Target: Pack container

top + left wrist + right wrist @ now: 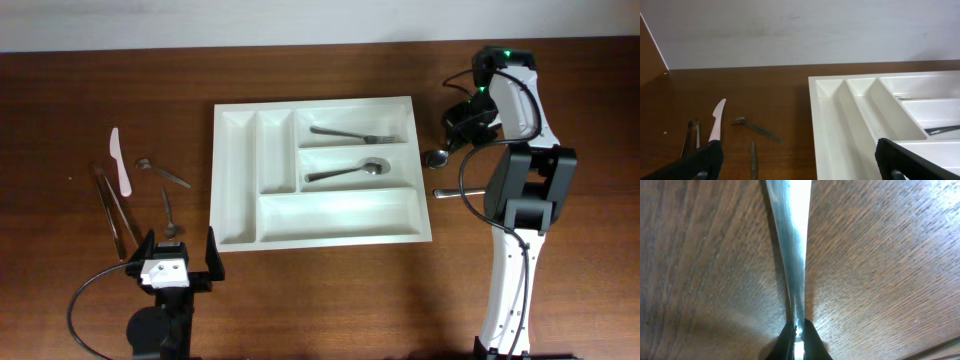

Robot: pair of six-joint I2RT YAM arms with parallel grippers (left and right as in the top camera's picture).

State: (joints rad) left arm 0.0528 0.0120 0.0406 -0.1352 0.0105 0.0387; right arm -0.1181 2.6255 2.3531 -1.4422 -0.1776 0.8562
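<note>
The white cutlery tray (318, 214) lies in the middle of the table. A fork (352, 133) lies in its top long compartment and a spoon (348, 171) in the middle one. My right gripper (799, 336) is shut on the handle of a shiny metal utensil (790, 240), low over the wood. In the overhead view the right gripper (462, 127) is to the right of the tray, with a spoon bowl (436, 157) beside it. My left gripper (180, 262) is open and empty by the tray's front left corner (830, 125).
Left of the tray lie a white plastic knife (120, 162), metal tongs (115, 210) and two small spoons (163, 173) (169, 213). A thin metal handle (447, 193) sticks out from under the right arm. The knife (716, 120) and tongs (690, 137) show in the left wrist view.
</note>
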